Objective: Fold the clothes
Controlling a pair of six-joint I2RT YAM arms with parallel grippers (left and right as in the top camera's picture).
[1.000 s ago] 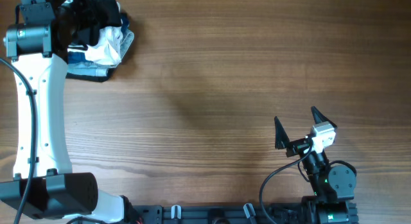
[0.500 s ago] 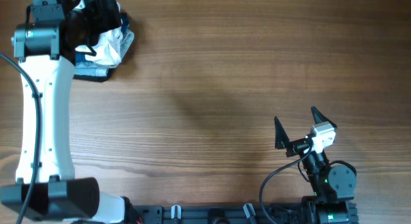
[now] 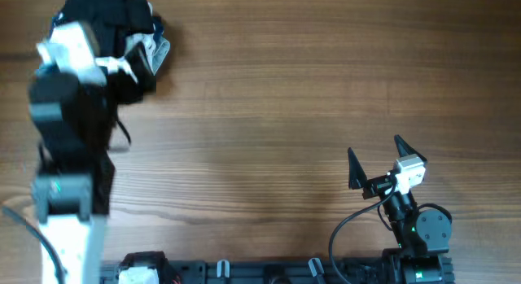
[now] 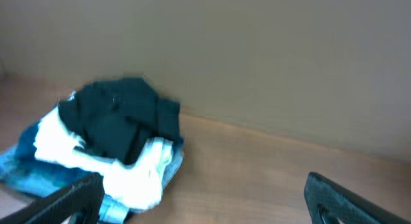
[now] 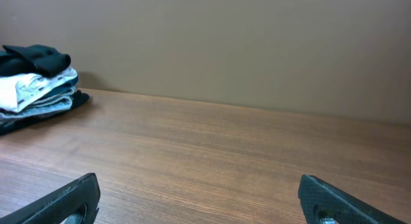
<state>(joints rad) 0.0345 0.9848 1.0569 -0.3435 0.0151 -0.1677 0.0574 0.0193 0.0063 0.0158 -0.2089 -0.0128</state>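
Note:
The black T-shirt (image 4: 119,118) lies crumpled on top of a pile at the table's far left corner; it also shows in the overhead view (image 3: 140,14) and the right wrist view (image 5: 35,57). My left gripper (image 4: 205,205) is open and empty, hanging short of the pile and to its right. In the overhead view the left arm (image 3: 69,113) is blurred and hides part of the pile. My right gripper (image 3: 379,158) is open and empty near the front right, far from the pile; it also shows in the right wrist view (image 5: 199,198).
Under the black T-shirt lie a white garment (image 4: 96,163) and light-blue denim pieces (image 4: 26,166). Bare wooden table (image 3: 269,113) lies between the pile and the right arm. A plain wall (image 5: 225,38) stands behind the table's far edge.
My left arm has lifted and drawn back from the pile toward the front, its gripper empty. The pile has stayed in place. The right arm has not moved.

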